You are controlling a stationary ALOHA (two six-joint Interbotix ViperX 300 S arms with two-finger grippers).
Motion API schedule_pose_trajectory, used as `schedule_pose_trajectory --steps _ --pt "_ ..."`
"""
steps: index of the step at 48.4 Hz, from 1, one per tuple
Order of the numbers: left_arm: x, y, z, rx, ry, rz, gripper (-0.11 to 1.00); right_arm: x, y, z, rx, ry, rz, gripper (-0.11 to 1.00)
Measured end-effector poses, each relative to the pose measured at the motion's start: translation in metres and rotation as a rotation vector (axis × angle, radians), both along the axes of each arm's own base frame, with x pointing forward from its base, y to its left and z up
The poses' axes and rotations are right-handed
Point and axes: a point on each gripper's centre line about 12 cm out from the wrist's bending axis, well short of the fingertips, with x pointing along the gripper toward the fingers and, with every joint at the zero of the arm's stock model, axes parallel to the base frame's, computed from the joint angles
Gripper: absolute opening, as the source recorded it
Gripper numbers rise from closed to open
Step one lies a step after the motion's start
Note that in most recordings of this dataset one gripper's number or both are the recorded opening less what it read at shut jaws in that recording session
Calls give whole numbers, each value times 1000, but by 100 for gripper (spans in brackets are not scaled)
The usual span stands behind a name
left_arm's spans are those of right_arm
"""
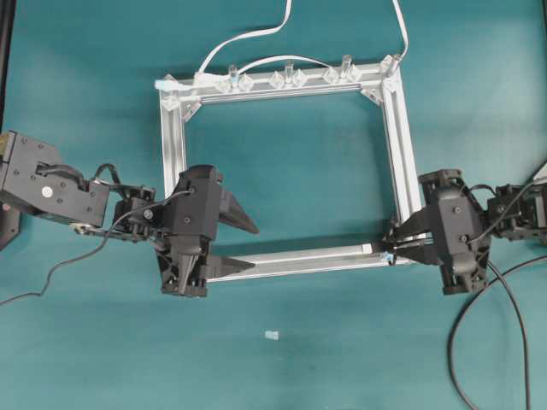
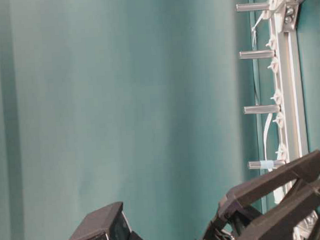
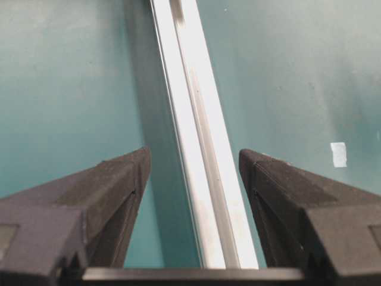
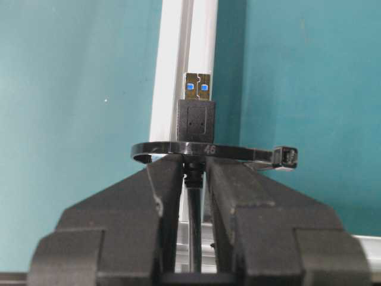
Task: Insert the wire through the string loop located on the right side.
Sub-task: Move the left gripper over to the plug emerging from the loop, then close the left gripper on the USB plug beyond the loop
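Wire (image 4: 196, 205) sits clamped in the right gripper (image 4: 195, 173), its plug poking through the string loop (image 4: 202, 150); left gripper (image 3: 193, 179) gapes wide.

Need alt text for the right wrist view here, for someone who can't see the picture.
Seen from the right wrist, the right gripper is shut on the black wire just below its plug. The plug points up and already stands above a thin black loop that circles its base. Behind them an aluminium rail runs up over a teal table.

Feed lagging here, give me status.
Left gripper open, straddling frame rail. Right gripper shut on wire, plug through loop. Nothing blocking.
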Motion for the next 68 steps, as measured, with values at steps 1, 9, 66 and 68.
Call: schedule_pose_trajectory --steps 1,9,66,68 --pt "0 1 0 0 -2 2 67 0 0 0 0 1 0 17" --pt "3 -1 0 0 -2 0 67 0 0 0 0 0 0 17" --pt "155 5 -28 -12 -88 56 67 -1 -1 0 -4 -16 -6 17" --pt "156 5 -28 -12 -90 56 67 -1 -1 0 -4 -15 -4 17"
